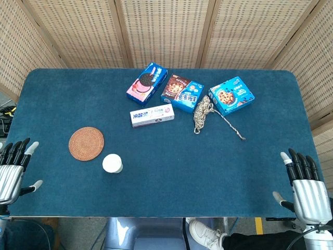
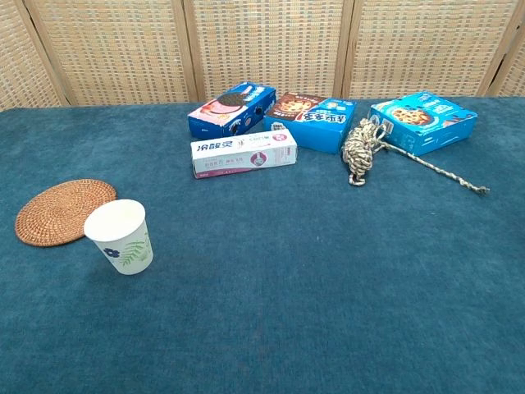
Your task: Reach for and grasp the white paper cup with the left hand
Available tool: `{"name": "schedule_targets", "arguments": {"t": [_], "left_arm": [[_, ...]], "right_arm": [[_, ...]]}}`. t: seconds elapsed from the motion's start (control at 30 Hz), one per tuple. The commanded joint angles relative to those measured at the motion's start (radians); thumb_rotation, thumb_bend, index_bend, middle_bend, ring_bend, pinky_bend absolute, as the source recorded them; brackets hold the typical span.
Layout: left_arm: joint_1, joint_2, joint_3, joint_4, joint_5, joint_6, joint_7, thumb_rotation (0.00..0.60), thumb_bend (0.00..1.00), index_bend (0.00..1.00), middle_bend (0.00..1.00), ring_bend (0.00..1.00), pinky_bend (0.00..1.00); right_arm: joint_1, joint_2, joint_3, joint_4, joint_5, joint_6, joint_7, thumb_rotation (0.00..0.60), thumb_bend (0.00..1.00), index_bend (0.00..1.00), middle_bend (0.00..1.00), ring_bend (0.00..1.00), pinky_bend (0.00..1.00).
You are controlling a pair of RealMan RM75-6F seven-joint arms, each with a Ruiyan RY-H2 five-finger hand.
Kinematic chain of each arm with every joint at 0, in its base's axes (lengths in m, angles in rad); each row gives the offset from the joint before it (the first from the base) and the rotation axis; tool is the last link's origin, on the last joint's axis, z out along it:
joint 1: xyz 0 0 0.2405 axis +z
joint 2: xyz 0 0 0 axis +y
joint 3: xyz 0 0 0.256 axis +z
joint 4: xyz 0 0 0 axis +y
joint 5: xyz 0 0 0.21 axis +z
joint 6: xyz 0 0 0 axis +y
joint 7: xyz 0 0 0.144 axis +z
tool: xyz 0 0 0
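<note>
The white paper cup (image 1: 112,163) (image 2: 120,236) stands upright on the blue table, just right of a round woven coaster (image 1: 86,144) (image 2: 64,211). It carries a leaf print on its side. My left hand (image 1: 12,169) hovers above the table's front left corner, fingers spread and holding nothing, well to the left of the cup. At the front right corner my right hand (image 1: 307,185) hovers the same way, fingers apart and empty. Neither hand shows in the chest view.
At the back stand a dark blue cookie box (image 1: 147,83), a brown-and-blue box (image 1: 182,92), a light blue cookie box (image 1: 231,96), a white toothpaste box (image 1: 152,115) and a coiled rope (image 1: 204,112) trailing right. Wicker screens (image 1: 166,31) close off the rear.
</note>
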Motion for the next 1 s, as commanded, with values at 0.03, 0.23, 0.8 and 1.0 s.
{"name": "schedule_targets", "arguments": {"t": [0.03,0.23,0.8,1.0], "left_arm": [[-0.001,0.0,0.0,0.001,0.0,-0.003,0.0,0.6,0.0,0.0,0.0,0.0,0.0],[-0.015,-0.008,0.002,0.01,0.001,-0.029,0.006,0.6,0.0,0.0,0.0,0.0,0.0],[-0.239,-0.134,-0.016,0.065,0.108,-0.304,0.127,0.6,0.0,0.0,0.0,0.0,0.0],[-0.333,-0.219,-0.054,0.104,0.046,-0.436,0.17,0.6,0.0,0.0,0.0,0.0,0.0]], "right_arm": [[-0.001,0.0,0.0,0.003,0.001,0.0,0.003,0.6,0.0,0.01,0.0,0.0,0.0],[-0.002,0.001,0.0,0.006,0.007,0.0,0.012,0.6,0.0,0.01,0.0,0.0,0.0],[0.004,0.005,0.014,-0.016,0.052,-0.01,0.003,0.6,0.0,0.01,0.0,0.0,0.0],[0.006,0.001,0.019,-0.016,0.069,-0.013,-0.003,0.6,0.0,0.01,0.0,0.0,0.0]]}}
